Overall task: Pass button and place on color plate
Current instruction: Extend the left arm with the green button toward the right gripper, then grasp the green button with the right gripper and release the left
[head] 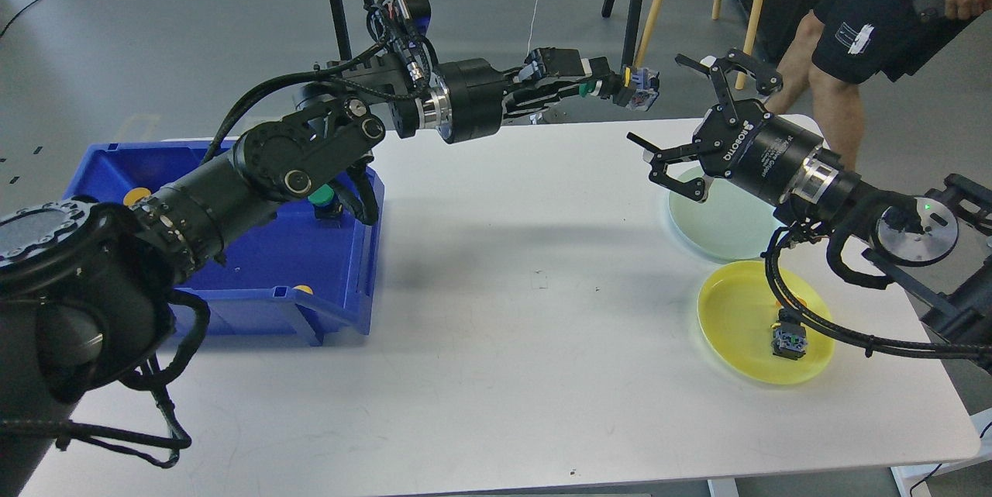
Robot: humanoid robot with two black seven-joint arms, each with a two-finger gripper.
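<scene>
My left gripper (612, 86) is shut on a green-capped button (637, 88) and holds it out in the air over the table's far edge. My right gripper (686, 121) is open, its fingers spread wide, just right of and below that button, apart from it. Under the right gripper lies a pale green plate (725, 222), bare. A yellow plate (744, 326) nearer the front holds a yellow-capped button (789, 338), partly crossed by my arm's cable.
A blue bin (256, 272) at the left holds a green button (325, 198) and yellow buttons (138, 196). A person (868, 24) stands behind the table's far right corner. Tripod and wooden legs stand beyond the far edge.
</scene>
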